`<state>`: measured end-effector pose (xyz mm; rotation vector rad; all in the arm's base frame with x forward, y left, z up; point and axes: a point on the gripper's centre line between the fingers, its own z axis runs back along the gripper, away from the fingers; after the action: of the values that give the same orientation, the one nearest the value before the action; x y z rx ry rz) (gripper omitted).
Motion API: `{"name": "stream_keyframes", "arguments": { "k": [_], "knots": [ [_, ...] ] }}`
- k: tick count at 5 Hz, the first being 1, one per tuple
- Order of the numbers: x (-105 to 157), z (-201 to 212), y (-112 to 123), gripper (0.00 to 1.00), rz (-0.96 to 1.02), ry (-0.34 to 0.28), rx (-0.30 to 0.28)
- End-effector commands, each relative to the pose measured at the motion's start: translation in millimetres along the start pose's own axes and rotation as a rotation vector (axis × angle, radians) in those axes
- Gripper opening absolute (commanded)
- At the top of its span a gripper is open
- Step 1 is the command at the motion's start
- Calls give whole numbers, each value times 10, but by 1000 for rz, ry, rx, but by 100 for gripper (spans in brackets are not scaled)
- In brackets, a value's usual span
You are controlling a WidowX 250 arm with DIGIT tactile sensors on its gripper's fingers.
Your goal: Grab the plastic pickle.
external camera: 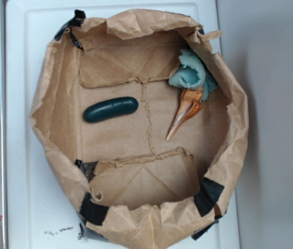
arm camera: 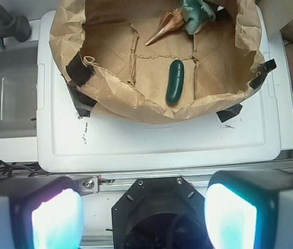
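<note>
While the end effector (arm camera: pixel 144 218) waits wide open and far from the paper bag (external camera: pixel 58 119), the pickle (external camera: pixel 110 109) lies flat inside, apart from the shell (external camera: pixel 185 111), easy to grab.

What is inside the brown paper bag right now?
Inside the paper bag lie the plastic pickle, a cone shell and a teal cloth. The cloth covers the shell's wide end, so that part is hidden.
</note>
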<state>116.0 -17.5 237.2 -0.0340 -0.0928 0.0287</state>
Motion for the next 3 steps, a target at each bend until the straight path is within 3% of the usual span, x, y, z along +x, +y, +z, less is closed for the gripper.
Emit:
{"name": "stream_keyframes", "arguments": {
  "k": [1, 2, 3],
  "knots": [
    [0, 0, 0, 100, 0, 0, 0],
    [356, -45, -67, 100, 45, -42, -28],
    [719, -122, -33, 100, 67, -54, 10]
  ]
}}
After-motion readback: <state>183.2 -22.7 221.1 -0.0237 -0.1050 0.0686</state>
